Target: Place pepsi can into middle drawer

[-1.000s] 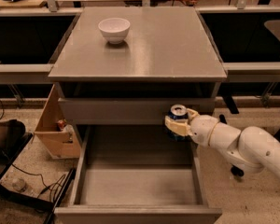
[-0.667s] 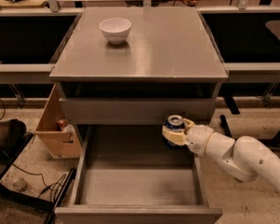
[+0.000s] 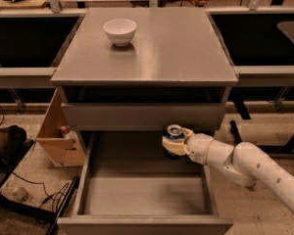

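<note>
The pepsi can (image 3: 173, 137), dark blue with a silver top, is held upright in my gripper (image 3: 175, 142), whose fingers are shut around it. It hangs over the back right part of the open middle drawer (image 3: 147, 199), a wide grey box with low walls pulled out from the cabinet. The can is above the drawer floor, just in front of the closed top drawer front (image 3: 142, 116). My white arm (image 3: 245, 168) reaches in from the right.
A white bowl (image 3: 120, 31) stands on the cabinet top (image 3: 152, 48) at the back left. A cardboard box (image 3: 59, 131) leans on the floor to the left of the cabinet. Cables and a dark bag lie at the lower left.
My gripper has moved the can leftward and slightly down, from beside the drawer's right edge to over the back right of the open drawer.
</note>
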You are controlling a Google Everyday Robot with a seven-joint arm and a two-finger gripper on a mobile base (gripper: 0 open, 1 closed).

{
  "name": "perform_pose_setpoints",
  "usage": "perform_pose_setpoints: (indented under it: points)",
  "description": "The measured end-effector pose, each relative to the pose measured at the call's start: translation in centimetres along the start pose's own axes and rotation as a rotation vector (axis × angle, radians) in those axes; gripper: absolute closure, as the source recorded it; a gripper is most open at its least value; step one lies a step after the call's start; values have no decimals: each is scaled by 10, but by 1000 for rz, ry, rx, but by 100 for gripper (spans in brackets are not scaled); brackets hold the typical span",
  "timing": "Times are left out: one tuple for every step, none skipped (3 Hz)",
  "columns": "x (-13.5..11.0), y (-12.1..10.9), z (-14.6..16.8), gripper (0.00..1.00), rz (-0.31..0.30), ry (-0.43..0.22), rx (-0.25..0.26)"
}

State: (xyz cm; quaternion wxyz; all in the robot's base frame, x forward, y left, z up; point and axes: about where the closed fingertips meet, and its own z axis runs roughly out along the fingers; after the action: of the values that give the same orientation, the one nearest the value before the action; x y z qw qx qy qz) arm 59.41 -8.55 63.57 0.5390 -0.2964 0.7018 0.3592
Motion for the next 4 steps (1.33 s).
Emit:
perform_pose_setpoints:
  points:
    - [53, 5, 41, 100, -17, 60, -111]
    - [101, 17, 76, 100, -71, 111, -187]
    - [134, 32, 101, 100, -96, 124, -232]
    - [159, 54, 131, 100, -105, 79, -282]
